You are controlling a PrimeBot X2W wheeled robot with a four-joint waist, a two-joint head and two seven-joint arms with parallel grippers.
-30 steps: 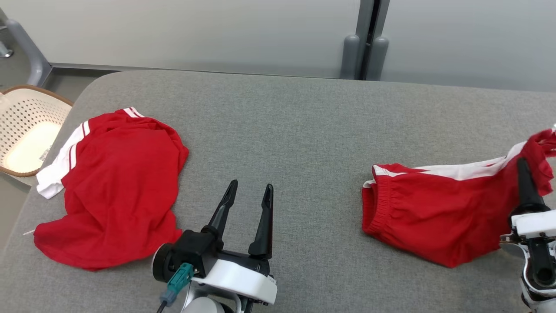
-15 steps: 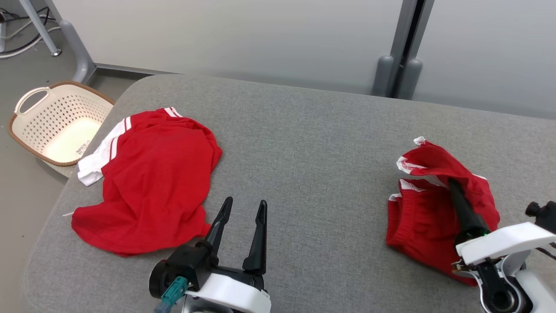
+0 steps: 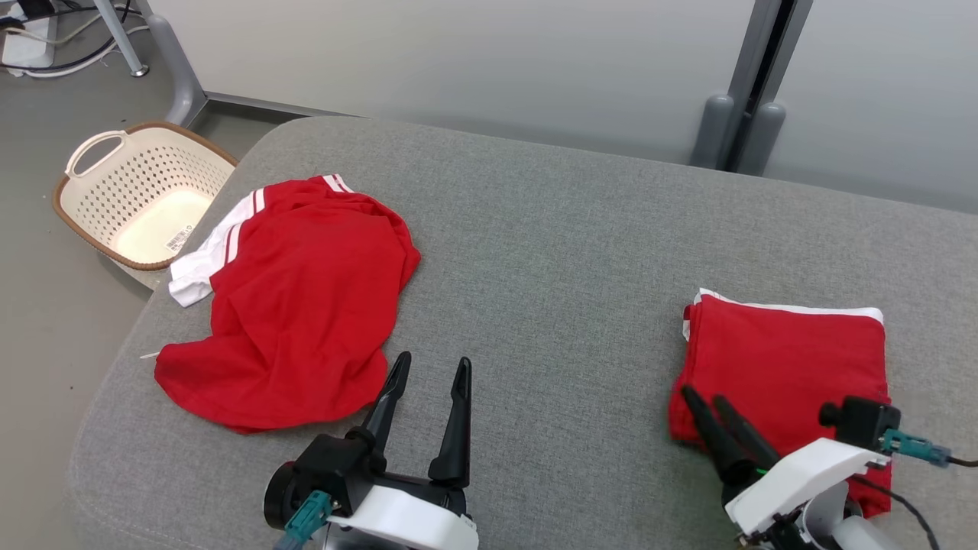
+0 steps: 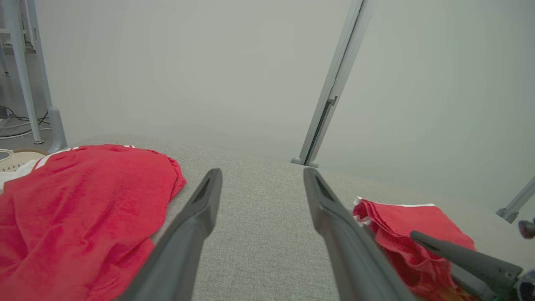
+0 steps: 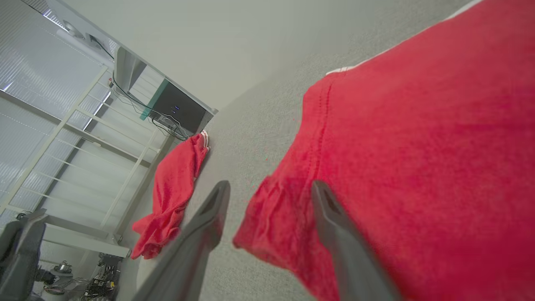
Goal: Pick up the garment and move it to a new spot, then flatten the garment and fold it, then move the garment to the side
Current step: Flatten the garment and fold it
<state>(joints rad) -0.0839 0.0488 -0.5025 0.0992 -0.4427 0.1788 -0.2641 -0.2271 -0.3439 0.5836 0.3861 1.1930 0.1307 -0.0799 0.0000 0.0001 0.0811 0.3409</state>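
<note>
The garment (image 3: 787, 359) is a red piece with white trim, lying folded into a flat rectangle on the right of the grey table (image 3: 550, 252). My right gripper (image 3: 703, 399) stands open at its near left corner, holding nothing. In the right wrist view the garment (image 5: 418, 146) fills the right side, and its gathered edge lies between the spread fingers of my right gripper (image 5: 271, 188). My left gripper (image 3: 432, 363) is open and empty over bare table at the front middle. In the left wrist view the left gripper (image 4: 262, 173) points between both red pieces, the garment (image 4: 401, 221) to its right.
A second red garment (image 3: 298, 305) with white stripes lies crumpled on the table's left part, near the edge. A cream perforated basket (image 3: 153, 164) stands on the floor beyond the table's left corner. A grey wall and a post (image 3: 745, 99) rise behind.
The head camera has shifted. My right gripper carried the lifted half of the garment over onto the rest, then opened and let go. The garment now lies folded flat. The left arm shifted a little to the left.
</note>
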